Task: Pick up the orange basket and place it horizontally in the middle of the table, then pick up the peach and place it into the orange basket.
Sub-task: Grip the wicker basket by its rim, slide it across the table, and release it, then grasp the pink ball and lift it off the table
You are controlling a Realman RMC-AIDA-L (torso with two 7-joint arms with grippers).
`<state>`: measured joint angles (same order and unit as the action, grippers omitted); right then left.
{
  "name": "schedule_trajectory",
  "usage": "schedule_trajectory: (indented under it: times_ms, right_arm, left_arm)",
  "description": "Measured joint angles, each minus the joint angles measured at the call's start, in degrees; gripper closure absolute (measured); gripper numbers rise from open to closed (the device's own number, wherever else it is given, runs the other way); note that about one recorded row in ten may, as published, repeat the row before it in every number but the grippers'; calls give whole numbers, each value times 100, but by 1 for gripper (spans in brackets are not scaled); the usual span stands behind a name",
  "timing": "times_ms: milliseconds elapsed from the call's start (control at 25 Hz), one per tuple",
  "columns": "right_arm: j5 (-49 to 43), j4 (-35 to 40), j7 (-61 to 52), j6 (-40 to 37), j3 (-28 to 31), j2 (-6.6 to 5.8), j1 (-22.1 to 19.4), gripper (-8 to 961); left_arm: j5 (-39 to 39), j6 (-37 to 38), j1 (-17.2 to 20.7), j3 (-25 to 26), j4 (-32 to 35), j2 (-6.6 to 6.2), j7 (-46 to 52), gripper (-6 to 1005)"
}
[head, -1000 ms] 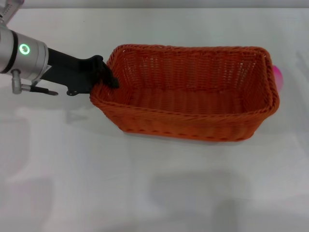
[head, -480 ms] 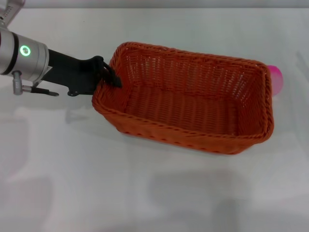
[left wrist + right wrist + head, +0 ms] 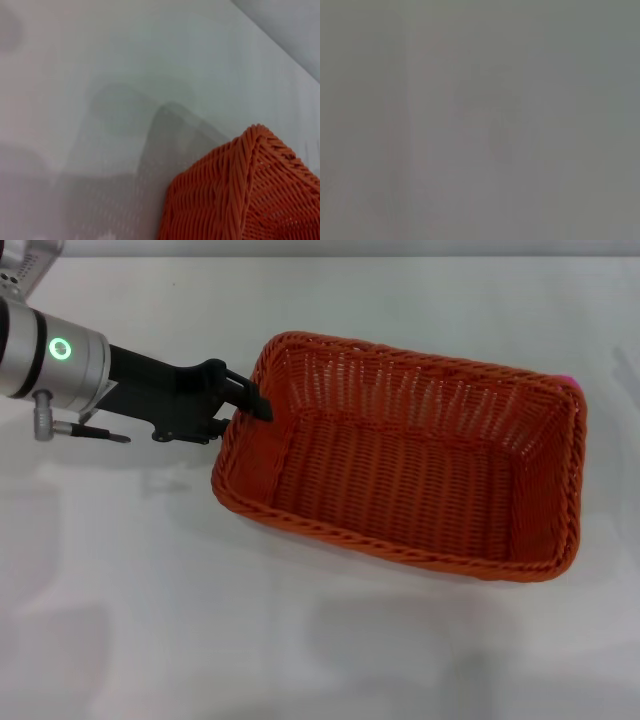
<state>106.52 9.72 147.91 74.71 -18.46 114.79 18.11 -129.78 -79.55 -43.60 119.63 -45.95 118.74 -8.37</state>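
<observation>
Left arm comes in low from nine o'clock, silver forearm with a green ring light, black wrist stretched nearly level over the table (image 3: 150, 620). Left gripper (image 3: 252, 403) sits at the orange basket's (image 3: 400, 480) short end, black fingers (image 3: 258, 406) opening at the braided rim there, one over the lip into the basket.

Basket lies mouth up about mid-table, long axis skewed: gripper end toward ten o'clock, far end dropping toward four o'clock. Whether its base is flat on the white top, cannot tell.

Peach (image 3: 570, 379): only a magenta sliver shows past the basket's corner at two o'clock, the rest hidden behind the rim.

Left wrist view: one basket corner (image 3: 250, 190) close up, white table (image 3: 125, 75) beyond it.

Right arm out of sight; its wrist view shows only a blank grey surface.
</observation>
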Motion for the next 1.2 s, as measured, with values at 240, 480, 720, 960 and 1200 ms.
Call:
schedule_trajectory:
  times_ms: [240, 480, 720, 960, 1200]
  right_arm:
    - [0, -31, 1, 20, 0, 0, -13, 97]
    - [0, -22, -21, 95, 2, 0, -44, 96]
    - [0, 158, 20, 120, 28, 0, -87, 140]
    - [-36, 918, -349, -44, -40, -13, -310, 192]
    - [-1126, 2518, -2289, -676, -522, -155, -322, 245]
  left_arm:
    - [33, -109, 73, 2, 0, 1, -236, 522]
    - [282, -140, 318, 46, -65, -19, -940, 461]
    - [377, -148, 633, 876, -164, -96, -2292, 367]
    - [386, -33, 897, 1967, -138, -188, -3866, 288]
    - [1014, 177, 1263, 2320, -141, -218, -5342, 289]
